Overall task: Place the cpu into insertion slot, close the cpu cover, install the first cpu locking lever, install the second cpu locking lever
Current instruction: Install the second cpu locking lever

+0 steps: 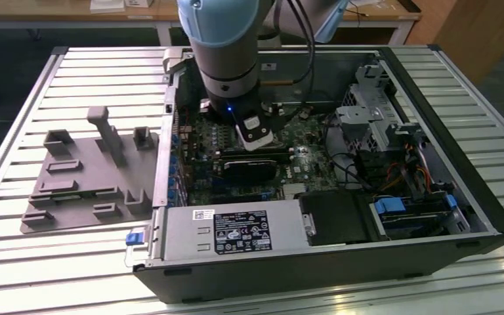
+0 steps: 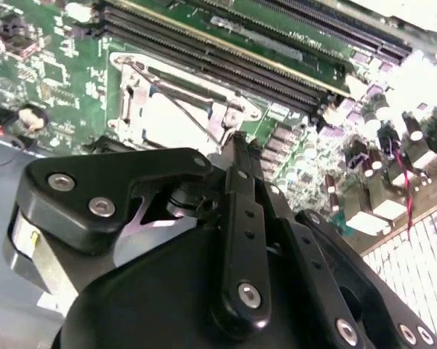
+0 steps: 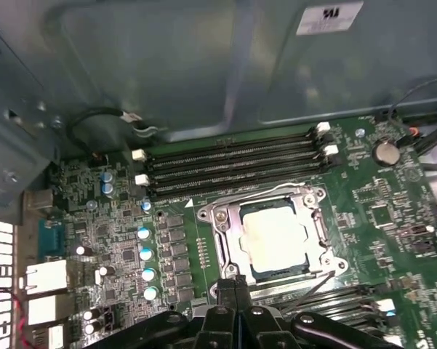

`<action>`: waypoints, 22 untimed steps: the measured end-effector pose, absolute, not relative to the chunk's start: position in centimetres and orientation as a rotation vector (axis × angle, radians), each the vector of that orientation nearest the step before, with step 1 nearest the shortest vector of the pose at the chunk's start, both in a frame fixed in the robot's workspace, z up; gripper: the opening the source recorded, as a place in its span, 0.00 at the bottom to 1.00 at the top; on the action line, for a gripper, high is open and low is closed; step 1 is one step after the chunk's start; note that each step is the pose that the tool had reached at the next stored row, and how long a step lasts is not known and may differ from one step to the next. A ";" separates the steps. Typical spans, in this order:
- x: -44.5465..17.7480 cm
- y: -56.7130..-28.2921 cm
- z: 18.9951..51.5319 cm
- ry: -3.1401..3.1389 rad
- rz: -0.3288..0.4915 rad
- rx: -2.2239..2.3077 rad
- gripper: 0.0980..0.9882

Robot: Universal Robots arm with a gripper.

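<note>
the gripper (image 3: pixel 235 289), fingers pressed together with nothing between them, hovers at the near edge of the insertion slot (image 3: pixel 225 234), where the cpu (image 3: pixel 274 240) sits just ahead under the closed cpu cover (image 3: pixel 318 227).

A: Where does the pale silvery-grey square cpu (image 3: pixel 275 240) sit?

B: In the square black insertion slot (image 3: pixel 256 273) on the green circuit board (image 3: pixel 393 218), framed by the thin silvery metal cpu cover (image 3: pixel 225 236). The long black memory slots (image 3: pixel 233 163) lie just beside it, between socket and case wall.

A: And the gripper (image 3: pixel 233 285)?

B: Fingertips just beside the socket's edge. In the exterior view, the grey moulded fixture tray (image 1: pixel 81 177) lies on the slatted table (image 1: pixel 24 262), on the exterior view's left of the open black computer case (image 1: pixel 462 197).
</note>
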State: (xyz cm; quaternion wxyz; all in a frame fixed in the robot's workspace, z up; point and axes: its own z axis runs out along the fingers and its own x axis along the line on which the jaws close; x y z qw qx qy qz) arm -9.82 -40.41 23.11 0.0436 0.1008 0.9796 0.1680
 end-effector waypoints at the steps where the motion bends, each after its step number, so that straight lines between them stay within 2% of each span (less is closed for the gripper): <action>1: -9.8 -40.4 23.4 2.995 0.514 0.308 0.00; 6: -9.8 -40.4 24.7 2.995 0.500 0.307 0.00; 13: -9.5 -40.4 25.1 3.002 0.423 0.303 0.00; 22: -7.7 -40.4 25.0 3.002 0.410 0.308 0.00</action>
